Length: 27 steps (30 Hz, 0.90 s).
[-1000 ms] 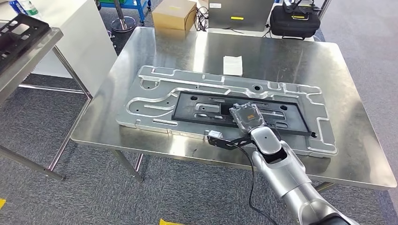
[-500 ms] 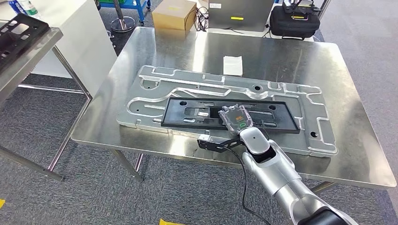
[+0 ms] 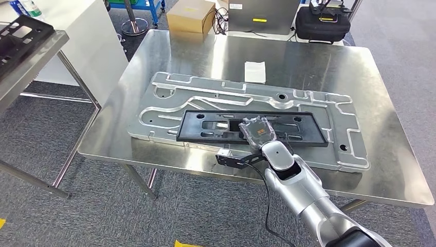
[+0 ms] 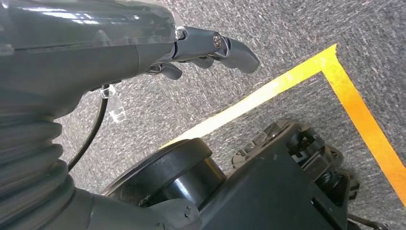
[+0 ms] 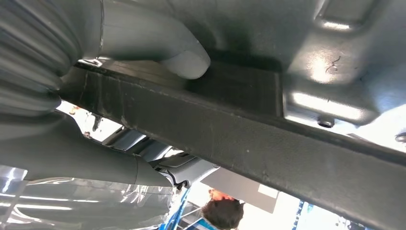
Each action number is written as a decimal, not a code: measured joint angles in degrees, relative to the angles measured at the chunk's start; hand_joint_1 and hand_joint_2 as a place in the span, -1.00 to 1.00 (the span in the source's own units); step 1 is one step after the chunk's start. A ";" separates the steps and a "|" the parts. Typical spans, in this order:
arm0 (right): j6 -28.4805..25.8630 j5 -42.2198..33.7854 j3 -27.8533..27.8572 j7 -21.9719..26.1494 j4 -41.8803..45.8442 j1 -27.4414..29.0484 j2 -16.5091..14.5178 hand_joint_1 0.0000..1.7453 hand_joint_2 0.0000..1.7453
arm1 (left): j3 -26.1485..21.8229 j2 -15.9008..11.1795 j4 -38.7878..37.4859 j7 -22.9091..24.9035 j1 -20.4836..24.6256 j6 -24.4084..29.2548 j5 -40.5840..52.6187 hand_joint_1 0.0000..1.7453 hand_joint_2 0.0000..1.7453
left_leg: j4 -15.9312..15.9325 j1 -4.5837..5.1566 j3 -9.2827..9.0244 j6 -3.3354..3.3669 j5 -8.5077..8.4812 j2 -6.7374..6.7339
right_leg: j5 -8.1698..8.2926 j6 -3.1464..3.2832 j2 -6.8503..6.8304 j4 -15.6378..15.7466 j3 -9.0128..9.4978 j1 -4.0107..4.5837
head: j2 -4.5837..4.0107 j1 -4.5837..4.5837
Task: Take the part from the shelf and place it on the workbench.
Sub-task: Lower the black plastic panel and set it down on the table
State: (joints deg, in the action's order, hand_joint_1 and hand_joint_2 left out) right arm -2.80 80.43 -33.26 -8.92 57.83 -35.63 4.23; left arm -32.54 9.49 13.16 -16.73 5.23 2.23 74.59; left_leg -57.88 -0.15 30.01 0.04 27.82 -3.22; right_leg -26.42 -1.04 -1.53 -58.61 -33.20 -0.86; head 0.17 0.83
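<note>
At the far upper left of the head view a second steel table carries a black moulded tray. Right of it stands the steel counter, taking up most of the middle of the frame. On the counter lies a large silver metal plate with raised channels and holes. A small white paper slip lies on the counter just above the plate, towards the upper middle.

The part, a long black rectangular frame with cut-outs, lies flat on the plate, running from left of centre to right of centre in the frame.

The right hand comes in from the lower right on its silver arm and sits over the near edge of the part, right of its middle. In the right wrist view the thick grey thumb lies on one face of the part's black bar and a grey finger lies along the other face, so the hand grips the part between them.

The left hand appears in the left wrist view, hanging over grey carpet with a yellow tape line; its dark fingers are loosely curled and apart, holding nothing.

Beyond the counter, at the top of the head view, sit a cardboard box and, further right, a black case.
</note>
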 joint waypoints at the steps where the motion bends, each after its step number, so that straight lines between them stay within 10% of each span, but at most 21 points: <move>1: -0.02 0.00 -0.05 -0.04 0.00 0.00 -0.07 -1.00 1.00 | 0.18 0.04 0.00 -0.08 0.03 -0.01 0.21 -1.00 1.00 | 0.00 0.00 0.00 0.00 0.00 0.00 | 0.00 0.00 0.00 0.00 0.00 0.00 | 0.00 0.00; 20: -0.93 -0.69 -0.54 -0.17 -0.65 -1.41 -2.09 -1.00 1.00 | 2.46 0.32 0.00 0.28 0.50 -0.51 0.62 -1.00 1.00 | -0.03 0.00 -0.05 0.00 0.00 -0.01 | 0.03 -0.03 0.02 0.00 0.05 0.00 | 0.00 -0.01; 27: -5.63 -12.57 2.12 2.74 4.33 0.81 -1.97 -1.00 1.00 | 2.44 0.43 0.00 -0.52 0.29 -0.61 -0.94 -1.00 1.00 | -0.06 0.00 -0.04 0.00 0.00 0.00 | 0.03 -0.03 0.00 0.01 0.04 0.01 | 0.00 -0.01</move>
State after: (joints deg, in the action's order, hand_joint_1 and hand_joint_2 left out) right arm -8.43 67.87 -31.14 -6.18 62.16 -34.82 2.26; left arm -30.10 9.92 13.16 -17.25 5.52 1.63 73.65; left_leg -57.94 -0.16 29.97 0.04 27.81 -3.22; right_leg -26.39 -1.07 -1.53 -58.59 -33.17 -0.85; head 0.17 0.83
